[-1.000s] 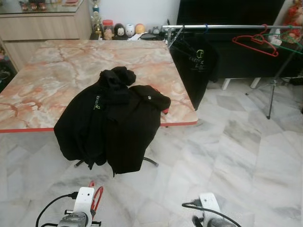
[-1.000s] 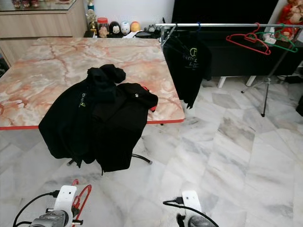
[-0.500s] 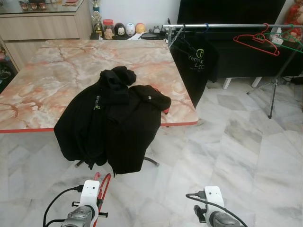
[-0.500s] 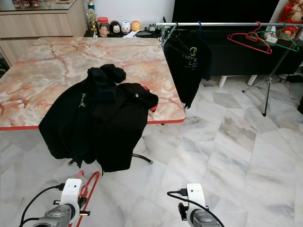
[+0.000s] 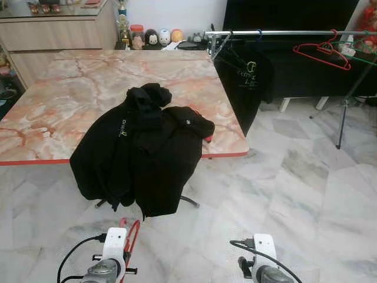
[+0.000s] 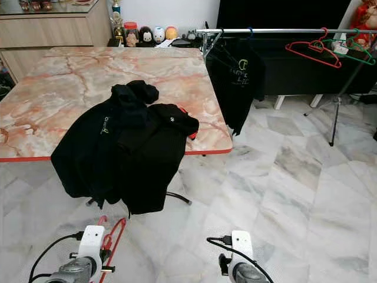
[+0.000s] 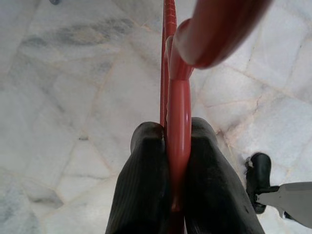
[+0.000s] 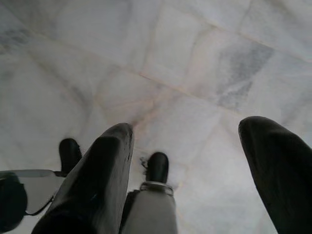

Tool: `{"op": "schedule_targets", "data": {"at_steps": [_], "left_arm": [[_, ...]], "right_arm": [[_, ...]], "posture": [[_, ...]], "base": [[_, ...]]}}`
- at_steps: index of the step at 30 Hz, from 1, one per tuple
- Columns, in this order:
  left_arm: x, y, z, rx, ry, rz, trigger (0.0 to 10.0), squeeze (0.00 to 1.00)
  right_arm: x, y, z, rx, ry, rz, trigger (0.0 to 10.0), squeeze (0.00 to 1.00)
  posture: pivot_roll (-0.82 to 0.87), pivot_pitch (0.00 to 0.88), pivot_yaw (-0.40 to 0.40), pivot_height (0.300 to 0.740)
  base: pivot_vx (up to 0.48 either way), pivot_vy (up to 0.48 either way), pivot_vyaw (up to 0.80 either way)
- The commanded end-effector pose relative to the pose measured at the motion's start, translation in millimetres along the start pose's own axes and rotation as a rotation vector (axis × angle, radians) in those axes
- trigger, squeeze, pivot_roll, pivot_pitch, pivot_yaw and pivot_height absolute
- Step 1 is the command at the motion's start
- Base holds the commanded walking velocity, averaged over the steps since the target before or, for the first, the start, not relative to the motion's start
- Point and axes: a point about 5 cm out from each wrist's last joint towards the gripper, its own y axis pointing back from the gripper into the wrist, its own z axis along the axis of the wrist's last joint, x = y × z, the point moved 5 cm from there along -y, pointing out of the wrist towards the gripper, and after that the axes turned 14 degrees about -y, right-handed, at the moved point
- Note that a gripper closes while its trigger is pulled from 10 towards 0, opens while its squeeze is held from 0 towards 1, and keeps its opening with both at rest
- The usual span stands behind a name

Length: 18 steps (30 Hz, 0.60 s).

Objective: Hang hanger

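Red hanger (image 7: pixel 178 122) in lowered left tool (image 7: pixel 170 134)

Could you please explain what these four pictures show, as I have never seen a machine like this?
This is a walking robot with two arms, each ending in a two-fingered claw. The two wide pictures come from cameras on its head, looking forward and down. The two close pictures come from cameras on its wrists, looking along the black fingers.

Ahead stands a marble table with a heap of black clothes hanging over its near edge. To the right, a metal rail carries a black shirt, a red hanger on the rail and a green hanger.

The left claw, low at the left, is shut on a red hanger, seen from the head as well. The right claw is open and holds nothing, with marble floor below it.
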Motion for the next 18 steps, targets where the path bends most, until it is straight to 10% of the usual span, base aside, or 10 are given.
{"op": "schedule_targets", "data": {"at_steps": [1, 18], "left_arm": [[-0.3, -0.8, 4.7, -0.005, 0.001, 0.004, 10.0, 0.0], [-5.7, -1.1, 1.0, 0.024, -0.013, 0.001, 10.0, 0.0]], "right_arm": [[-2.1, 0.0, 0.1, 0.01, 0.0, -0.011, 10.0, 0.0], [-5.2, 0.3, 3.2, 0.01, 0.024, 0.01, 10.0, 0.0]], "posture": [[0.05, 0.0, -0.056, 0.74], [0.03, 0.0, -0.046, 0.74]], "base": [[0.0, -0.262, 0.0], [0.0, -0.263, 0.0]]}}
